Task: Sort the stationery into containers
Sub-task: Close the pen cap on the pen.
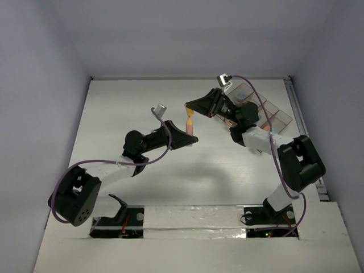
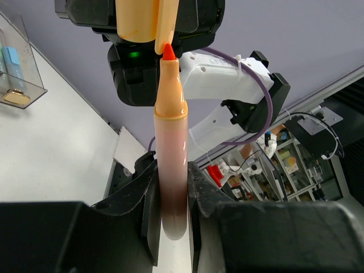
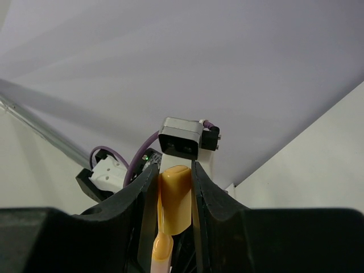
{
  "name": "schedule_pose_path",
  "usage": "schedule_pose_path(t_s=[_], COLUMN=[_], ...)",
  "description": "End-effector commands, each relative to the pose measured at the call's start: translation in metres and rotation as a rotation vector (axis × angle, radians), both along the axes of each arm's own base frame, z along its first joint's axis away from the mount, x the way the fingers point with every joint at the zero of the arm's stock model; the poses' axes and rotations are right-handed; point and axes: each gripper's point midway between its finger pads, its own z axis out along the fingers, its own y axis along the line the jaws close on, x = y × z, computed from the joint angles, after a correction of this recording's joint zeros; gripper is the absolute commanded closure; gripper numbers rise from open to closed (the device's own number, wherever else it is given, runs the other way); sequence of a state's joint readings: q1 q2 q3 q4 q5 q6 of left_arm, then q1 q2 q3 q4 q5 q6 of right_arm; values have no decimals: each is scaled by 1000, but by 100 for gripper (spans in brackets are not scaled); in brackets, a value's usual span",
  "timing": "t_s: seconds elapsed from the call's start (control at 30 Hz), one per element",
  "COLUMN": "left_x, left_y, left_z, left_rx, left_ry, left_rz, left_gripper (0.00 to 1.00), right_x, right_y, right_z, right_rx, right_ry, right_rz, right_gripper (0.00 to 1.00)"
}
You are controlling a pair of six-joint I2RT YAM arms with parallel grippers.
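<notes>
Around: tray [image 1: 267,111] at 2 o'clock, partly hidden by right arm [image 1: 298,162].
Left gripper [image 2: 170,193]: pinches marker [image 2: 170,131], tip toward 12.
Right gripper [image 3: 173,175]: pinches cap [image 3: 175,205] at tip.

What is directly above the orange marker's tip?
The orange cap, gripped by the right end effector. Its fingers cover the cap's sides; its opening cannot be seen.

Orange marker [image 2: 170,142], red tip [image 2: 168,52], orange cap [image 3: 175,199]

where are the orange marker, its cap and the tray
orange marker [image 2: 170,170]: left wrist view, middle of the barrel.
cap [image 3: 175,199]: right wrist view, middle of its body.
tray [image 1: 282,118]: top external view, bare right end.
</notes>
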State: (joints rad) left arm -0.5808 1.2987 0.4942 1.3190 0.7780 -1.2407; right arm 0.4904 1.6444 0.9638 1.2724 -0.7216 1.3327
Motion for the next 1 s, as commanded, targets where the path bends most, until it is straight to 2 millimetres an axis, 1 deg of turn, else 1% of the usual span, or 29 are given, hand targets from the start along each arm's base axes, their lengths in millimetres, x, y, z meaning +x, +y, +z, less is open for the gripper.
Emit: schedule_pose_path(t_s=[0.0, 0.27, 0.63, 0.77, 0.97], left_x=[-34, -35, -35, -36, -30], left_y=[24, 24, 23, 24, 21], left_z=[69, 68, 67, 70, 71], left_rx=[-248, -244, -238, -242, -219], left_ry=[-374, -376, -377, -388, -418], left_rz=[-6, -10, -15, -7, 18], left_gripper=[100, 100, 100, 100, 100], right_x=[-25, -17, -19, -20, -22], right_y=[-12, -13, -14, -14, -13], right_z=[35, 32, 35, 31, 20], right_rx=[116, 127, 136, 130, 118], right_ry=[-174, -145, -142, -133, -115], right_rz=[2, -28, -26, -17, -3], right_gripper=[100, 100, 100, 100, 100])
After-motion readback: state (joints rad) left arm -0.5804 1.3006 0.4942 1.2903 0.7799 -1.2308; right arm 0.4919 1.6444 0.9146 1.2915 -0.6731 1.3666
